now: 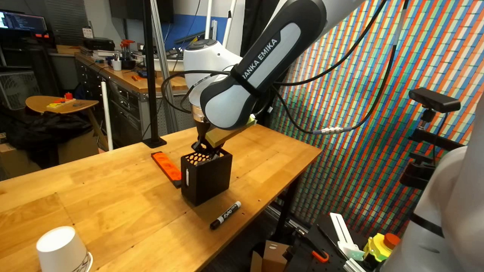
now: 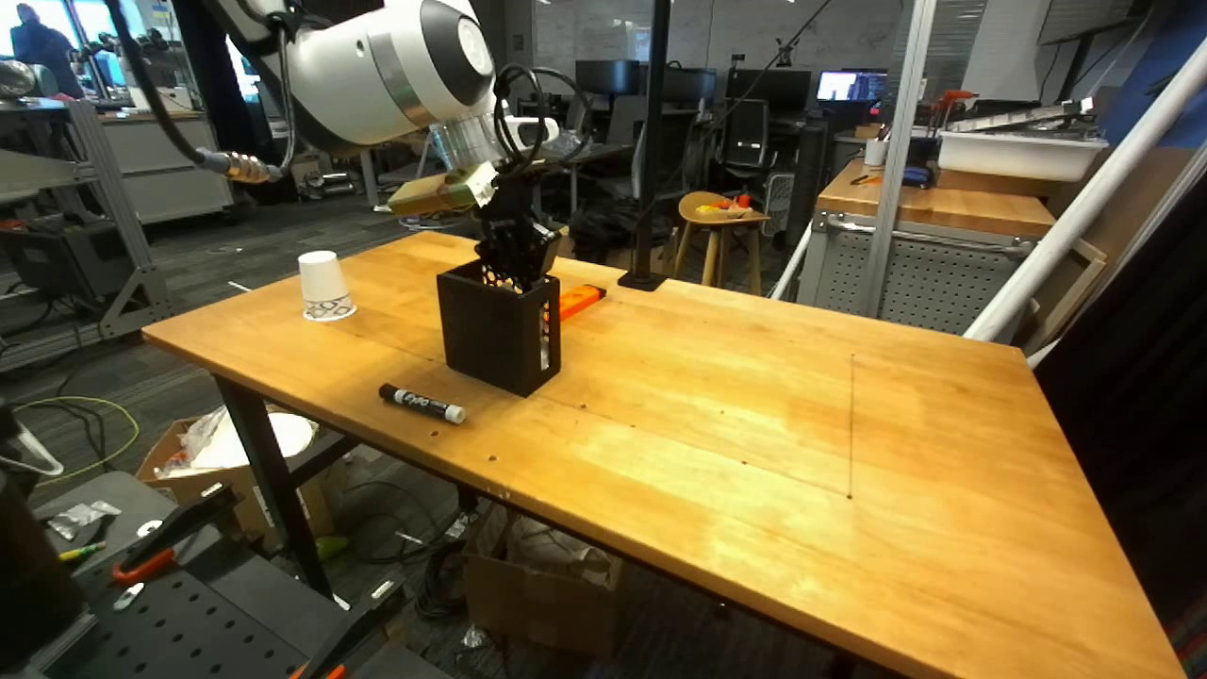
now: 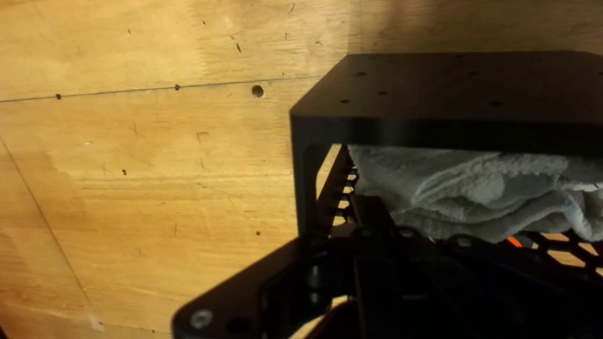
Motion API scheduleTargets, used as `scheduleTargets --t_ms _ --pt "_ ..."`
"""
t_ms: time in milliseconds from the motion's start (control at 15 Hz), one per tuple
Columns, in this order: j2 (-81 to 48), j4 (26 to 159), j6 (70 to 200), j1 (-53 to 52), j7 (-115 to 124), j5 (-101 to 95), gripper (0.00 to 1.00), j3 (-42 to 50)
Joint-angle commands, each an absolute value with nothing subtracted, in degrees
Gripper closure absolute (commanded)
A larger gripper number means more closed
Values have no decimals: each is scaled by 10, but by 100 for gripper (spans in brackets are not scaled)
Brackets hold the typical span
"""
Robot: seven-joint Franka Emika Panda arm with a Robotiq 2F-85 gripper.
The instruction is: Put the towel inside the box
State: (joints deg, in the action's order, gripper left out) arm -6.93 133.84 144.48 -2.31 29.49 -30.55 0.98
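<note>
The black box [image 1: 208,177] stands upright on the table, open at the top, with honeycomb-patterned walls. It also shows in an exterior view [image 2: 492,330] and in the wrist view [image 3: 447,89]. The grey-white towel [image 3: 471,188] lies crumpled inside the box, seen in the wrist view; it is mostly hidden by the box walls in both exterior views. My gripper [image 1: 210,152] points down with its fingers at the box opening, also seen in an exterior view [image 2: 509,275]. In the wrist view the dark fingers [image 3: 372,214] are beside the towel; whether they hold it is too dark to tell.
An orange-and-black flat object [image 1: 167,168] lies behind the box. A black marker [image 1: 225,215] lies near the table edge. An upturned white paper cup [image 1: 62,249] stands on the table [image 2: 754,424]. A black post [image 1: 149,75] rises at the table's edge.
</note>
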Motion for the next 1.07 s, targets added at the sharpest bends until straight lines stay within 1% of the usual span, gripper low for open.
scheduleTargets --t_ms 0,467,1000 --pt "-47 1338 1424 -38 293 -300 97 9" --pt "-28 1337 1381 -54 290 -284 98 -13" --pt "-50 1333 1415 -39 275 -234 97 -6"
